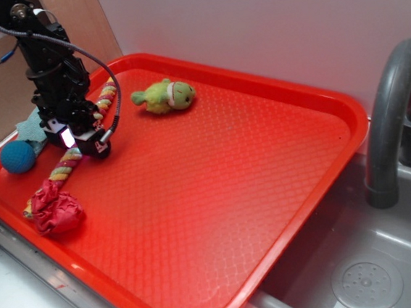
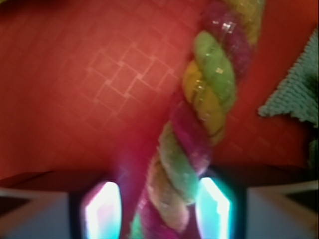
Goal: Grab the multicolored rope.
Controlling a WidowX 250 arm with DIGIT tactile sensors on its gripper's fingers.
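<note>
The multicolored rope [image 1: 105, 98] is a twisted yellow, pink-red and pale green cord. It lies along the left side of the red tray [image 1: 265, 163], from the back rim down to the red cloth lump. My gripper [image 1: 82, 140] is lowered over its middle. In the wrist view the rope [image 2: 199, 124] runs between my glowing fingertips [image 2: 102, 209]. The right pad is against the rope and a gap shows at the left pad. The jaws are open and straddle the rope [image 2: 157, 204].
A wrinkly red cloth lump [image 1: 54, 208] sits at the rope's near end. A small green plush toy [image 1: 165, 96] lies at the tray's back. A blue ball [image 1: 18, 156] and a teal cloth [image 1: 32, 127] are at the left rim. A grey faucet [image 1: 394, 107] and a sink drain [image 1: 367, 280] are at the right.
</note>
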